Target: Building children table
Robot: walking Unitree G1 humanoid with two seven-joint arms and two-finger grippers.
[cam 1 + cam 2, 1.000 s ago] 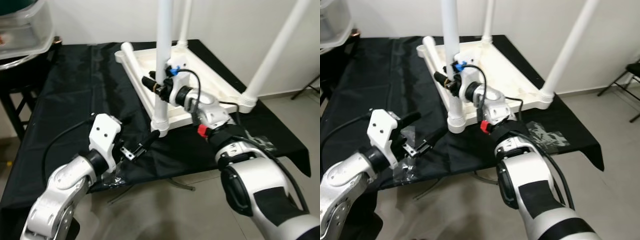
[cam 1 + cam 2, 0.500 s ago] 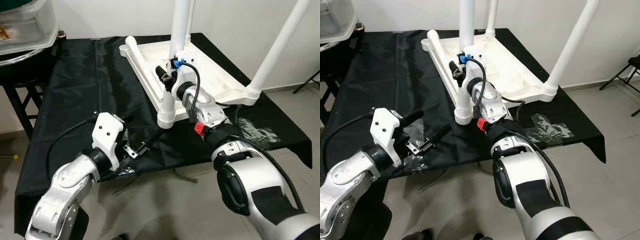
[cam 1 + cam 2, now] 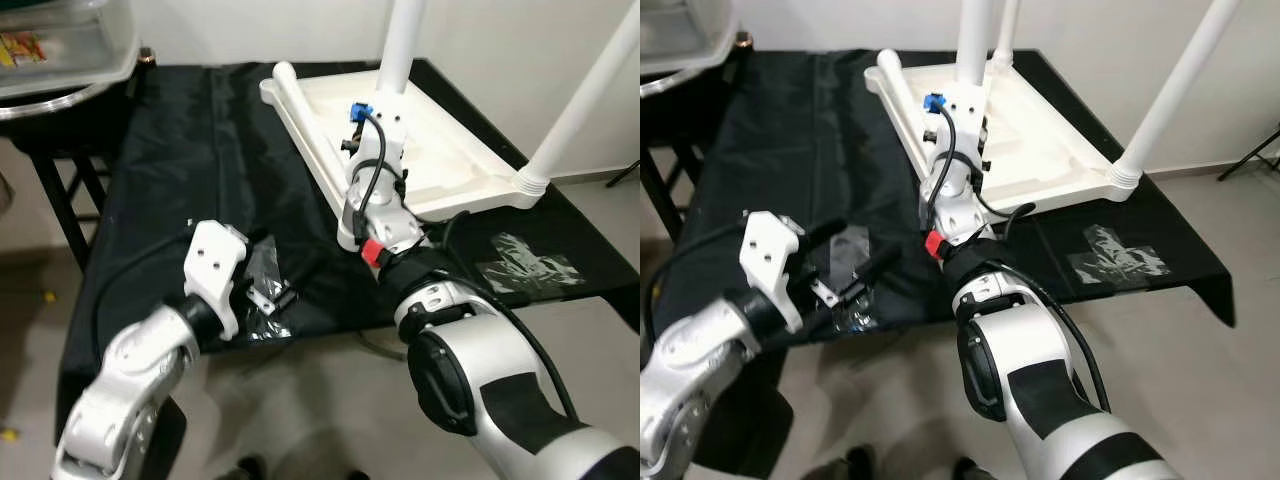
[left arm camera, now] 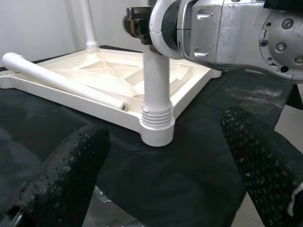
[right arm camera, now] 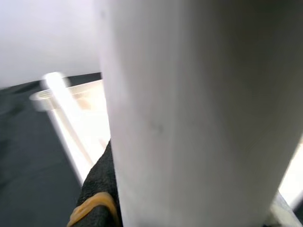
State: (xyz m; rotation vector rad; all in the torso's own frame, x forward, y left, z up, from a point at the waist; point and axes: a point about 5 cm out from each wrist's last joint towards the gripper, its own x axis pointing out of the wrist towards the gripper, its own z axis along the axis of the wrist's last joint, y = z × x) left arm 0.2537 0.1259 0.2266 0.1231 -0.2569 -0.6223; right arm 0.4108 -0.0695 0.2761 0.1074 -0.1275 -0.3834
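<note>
Upside-down white plastic tabletop (image 3: 440, 160) lying on a black cloth (image 3: 190, 150) over a work table, ribbed underside up, smooth round legs rising from three corners, near corner leg (image 4: 156, 90) screwed into a ridged collar. Loose fourth leg (image 4: 61, 81) lying flat along the tabletop's rim, hollow end showing. Right gripper (image 3: 350, 150) up against the near corner leg, wrist and black cable blocking the socket; grip closed around that leg, one dark textured finger (image 5: 97, 189) pressed to its side. Left gripper (image 3: 855, 275) raised above the cloth, rough black fingers (image 4: 71, 165) spread wide, holding nothing. Crinkled clear plastic bags (image 3: 262, 270) beneath it, another (image 3: 525, 262) further right. Clear bin (image 3: 60, 50) at far left
</note>
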